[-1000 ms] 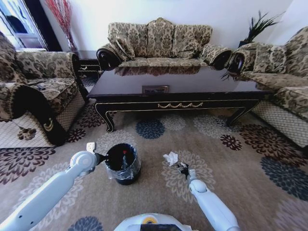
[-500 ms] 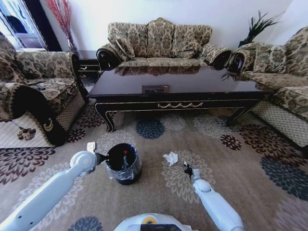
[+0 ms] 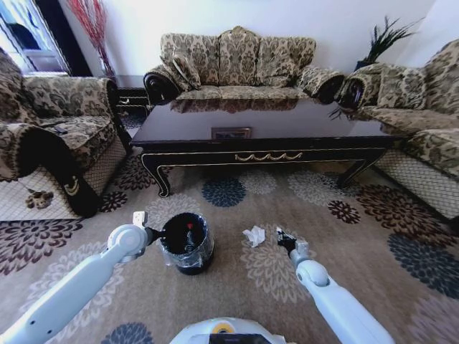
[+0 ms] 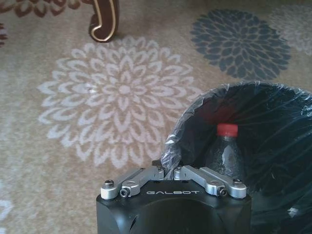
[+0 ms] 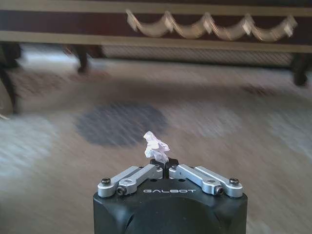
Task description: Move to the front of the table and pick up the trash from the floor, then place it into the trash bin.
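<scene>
Currently mid-carry: right gripper, lower centre of its wrist view, is pinched on a crumpled white scrap. Left gripper clamps the trash bin rim, lower centre-left. More trash lies on the floor. Next, judged: swing across, release over the bin.

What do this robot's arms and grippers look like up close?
Both arms are smooth, glossy white tubes with rounded joints. Each ends in a black block marked GALBOT, with silver metal finger links fixed by small dark bolts: the left gripper and the right gripper look the same.
</scene>
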`<state>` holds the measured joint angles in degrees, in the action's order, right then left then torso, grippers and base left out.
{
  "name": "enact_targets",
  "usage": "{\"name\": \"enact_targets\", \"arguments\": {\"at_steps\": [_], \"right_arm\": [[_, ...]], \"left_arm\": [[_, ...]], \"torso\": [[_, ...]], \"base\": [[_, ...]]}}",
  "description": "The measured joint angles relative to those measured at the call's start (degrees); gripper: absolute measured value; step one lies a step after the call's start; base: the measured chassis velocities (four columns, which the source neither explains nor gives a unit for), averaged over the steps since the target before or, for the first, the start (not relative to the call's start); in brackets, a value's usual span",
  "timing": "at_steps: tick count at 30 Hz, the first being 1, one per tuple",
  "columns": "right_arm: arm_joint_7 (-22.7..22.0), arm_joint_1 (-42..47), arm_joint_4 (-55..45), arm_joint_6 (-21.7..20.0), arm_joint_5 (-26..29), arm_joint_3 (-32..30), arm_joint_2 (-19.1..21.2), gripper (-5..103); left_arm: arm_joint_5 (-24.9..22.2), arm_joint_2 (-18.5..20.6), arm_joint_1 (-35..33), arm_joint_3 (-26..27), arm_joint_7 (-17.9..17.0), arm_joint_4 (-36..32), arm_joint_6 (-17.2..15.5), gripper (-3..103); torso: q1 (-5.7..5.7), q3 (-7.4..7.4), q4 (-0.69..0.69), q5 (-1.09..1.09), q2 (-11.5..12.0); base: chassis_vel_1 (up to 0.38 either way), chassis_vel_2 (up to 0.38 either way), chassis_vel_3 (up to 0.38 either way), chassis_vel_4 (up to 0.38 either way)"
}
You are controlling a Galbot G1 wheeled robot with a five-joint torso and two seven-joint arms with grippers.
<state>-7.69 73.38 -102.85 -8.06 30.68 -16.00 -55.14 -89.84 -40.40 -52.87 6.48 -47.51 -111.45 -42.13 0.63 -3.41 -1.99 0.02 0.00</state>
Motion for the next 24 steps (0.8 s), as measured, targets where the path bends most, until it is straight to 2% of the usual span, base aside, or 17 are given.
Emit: {"name": "enact_targets", "arguments": {"at_steps": [3,7,11,16,19,23,24], "right_arm": [[-0.4,1.3,-5.0,-0.8,0.5,0.4,0.4,0],[-0.6,2.6,-11.0,-1.4,0.8,1.0,0.9,0],[-0.6,4.7,-16.5,-1.7,1.5,0.3,1.9,0],[0.2,7.8,-22.9,-1.8,1.4,-0.3,3.9,0],[0.4,8.6,-24.2,-1.9,1.3,-0.4,4.1,0],[0.8,10.0,-26.2,-2.3,1.0,-0.6,4.1,0],[0.8,10.0,-26.2,-2.3,1.0,-0.6,4.1,0]], "left_arm": [[-0.1,-0.2,0.0,-0.5,0.0,0.0,0.0,4],[0.1,-0.2,0.6,-1.8,0.0,0.2,0.0,4],[0.1,-1.9,3.6,-4.7,-0.3,0.9,0.0,4],[-0.5,-5.5,9.4,-11.1,-1.3,2.3,0.0,4],[-0.7,-6.6,11.7,-13.6,-1.8,3.0,0.0,4],[-1.9,-9.6,17.5,-21.5,-3.2,4.7,0.0,4],[-1.9,-9.6,17.5,-21.5,-3.2,4.7,0.0,4]], "torso": [[0.00,0.00,-0.01,0.00,0.0],[0.00,0.00,0.05,-0.03,0.0],[0.00,0.00,0.03,-0.02,0.0],[0.00,0.00,0.00,-0.03,0.0],[0.00,0.00,0.00,-0.02,0.0],[0.00,-0.01,0.00,-0.04,0.0],[0.00,-0.01,0.00,-0.04,0.0]], "base": [[0.000,0.000,0.000,0.000],[0.000,0.000,0.000,0.000],[0.000,0.000,0.000,0.000],[0.000,0.000,0.000,0.000],[0.000,0.000,0.000,0.000],[0.000,0.000,0.000,0.000],[0.000,0.000,0.000,0.000]]}}
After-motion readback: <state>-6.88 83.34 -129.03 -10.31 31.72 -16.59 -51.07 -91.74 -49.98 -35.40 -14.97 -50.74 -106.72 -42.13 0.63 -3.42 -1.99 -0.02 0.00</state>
